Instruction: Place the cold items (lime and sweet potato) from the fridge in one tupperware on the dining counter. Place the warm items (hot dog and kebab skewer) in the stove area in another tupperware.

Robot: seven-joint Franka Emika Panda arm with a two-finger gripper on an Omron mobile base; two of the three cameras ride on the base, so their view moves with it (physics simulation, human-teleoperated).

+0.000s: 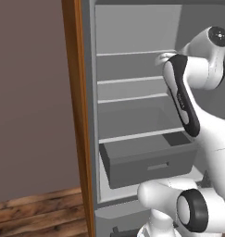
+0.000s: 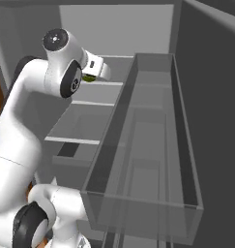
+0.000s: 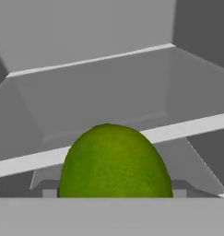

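Note:
A green lime (image 3: 114,161) looms close at the bottom of the hand view and covers my fingertips. It hangs in front of the white edge of a fridge shelf (image 3: 196,124) rather than resting on it. From the right base view, a sliver of the same lime (image 2: 90,78) peeks out under my gripper (image 2: 93,75), which is shut on it at the level of the upper shelves inside the open fridge. The sweet potato, hot dog, kebab skewer and tupperware are out of view.
Grey fridge shelves (image 1: 132,99) run across the interior, with a drawer (image 1: 148,162) pulled partly out below them. A clear door bin (image 2: 148,145) on the open fridge door stands close on the right. A wooden cabinet panel (image 1: 79,115) borders the fridge on the left.

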